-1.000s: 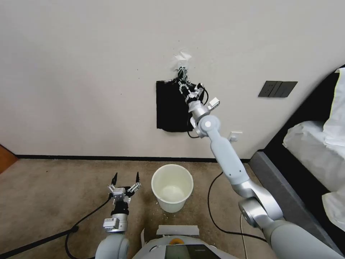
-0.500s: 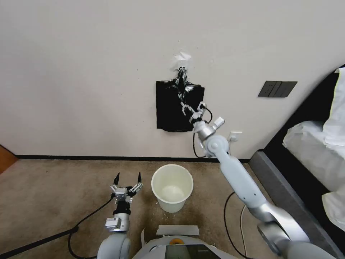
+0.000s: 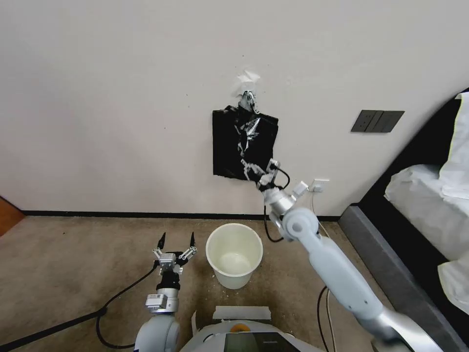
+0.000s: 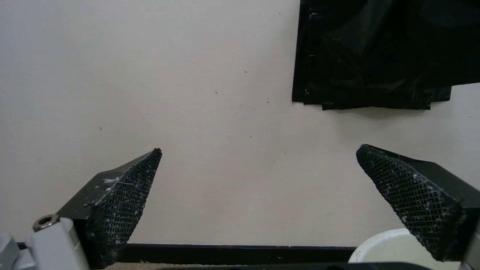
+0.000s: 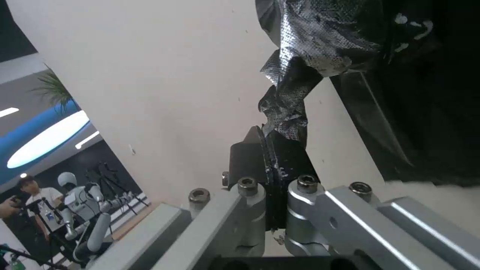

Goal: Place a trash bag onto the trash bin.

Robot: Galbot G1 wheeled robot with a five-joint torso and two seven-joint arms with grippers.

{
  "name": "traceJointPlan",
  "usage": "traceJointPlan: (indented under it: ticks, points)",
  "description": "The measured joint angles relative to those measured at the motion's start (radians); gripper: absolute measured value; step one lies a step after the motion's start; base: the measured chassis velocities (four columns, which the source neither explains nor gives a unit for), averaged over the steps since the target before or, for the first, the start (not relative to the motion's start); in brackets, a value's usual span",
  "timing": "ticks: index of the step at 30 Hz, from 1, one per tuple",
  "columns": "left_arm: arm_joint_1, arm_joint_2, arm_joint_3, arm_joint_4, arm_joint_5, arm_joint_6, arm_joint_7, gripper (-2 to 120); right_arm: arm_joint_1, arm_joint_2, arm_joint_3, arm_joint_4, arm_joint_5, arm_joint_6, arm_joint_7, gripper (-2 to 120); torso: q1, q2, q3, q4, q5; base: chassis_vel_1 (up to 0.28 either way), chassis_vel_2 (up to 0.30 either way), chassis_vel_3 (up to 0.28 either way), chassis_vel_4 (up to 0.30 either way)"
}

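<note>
Against the wall, right gripper [image 3: 252, 169] lowered from the hook [image 3: 248, 97] to the bundle's [image 3: 225, 146] bottom edge, fingers [image 5: 260, 157] clenched on a stretched strand of the trash bag [image 3: 247, 134]. Bag evidently peeling free, not yet detached. On the floor, trash bin [image 3: 234, 254] empty; beside it, left gripper [image 3: 176, 239] spread wide, idle.

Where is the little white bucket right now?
In the head view the trash bin stands on the carpet near the wall, just right of the open left claw and below the black bags hanging on the wall.
</note>
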Motion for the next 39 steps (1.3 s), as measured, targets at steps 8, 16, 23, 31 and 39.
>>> traceJointPlan:
  ticks: [8, 16, 23, 31, 39]
  points:
    - [0.001, 0.002, 0.012, -0.008, 0.000, 0.000, 0.000, 100, -0.102, -0.026, 0.025, 0.073, -0.068, -0.005, -0.007, 0, 0.000, 0.000, 0.000, 0.0001, 0.0000, 0.000, 0.000, 0.000, 0.000]
    - [0.002, 0.002, 0.024, -0.014, 0.001, -0.001, 0.000, 100, -0.172, -0.052, 0.031, 0.118, -0.136, -0.006, -0.021, 0, 0.000, 0.000, 0.000, 0.0000, 0.0000, 0.000, 0.000, 0.000, 0.000]
    - [0.000, 0.007, 0.030, -0.020, 0.001, 0.000, 0.000, 100, -0.227, -0.065, 0.024, 0.139, -0.209, -0.007, -0.044, 0, 0.000, 0.000, 0.000, 0.0001, 0.0000, 0.000, 0.000, 0.000, 0.000]
    - [-0.001, 0.005, 0.043, -0.022, 0.003, 0.000, 0.000, 100, -0.269, -0.079, 0.022, 0.153, -0.268, -0.003, -0.065, 0, 0.000, 0.000, 0.000, 0.0001, 0.0000, 0.000, 0.000, 0.000, 0.000]
    - [-0.002, 0.004, 0.050, -0.022, 0.005, 0.001, 0.000, 100, -0.305, -0.093, 0.023, 0.166, -0.310, 0.002, -0.085, 0, 0.000, 0.000, 0.000, 0.0001, 0.0000, 0.000, 0.000, 0.000, 0.000]
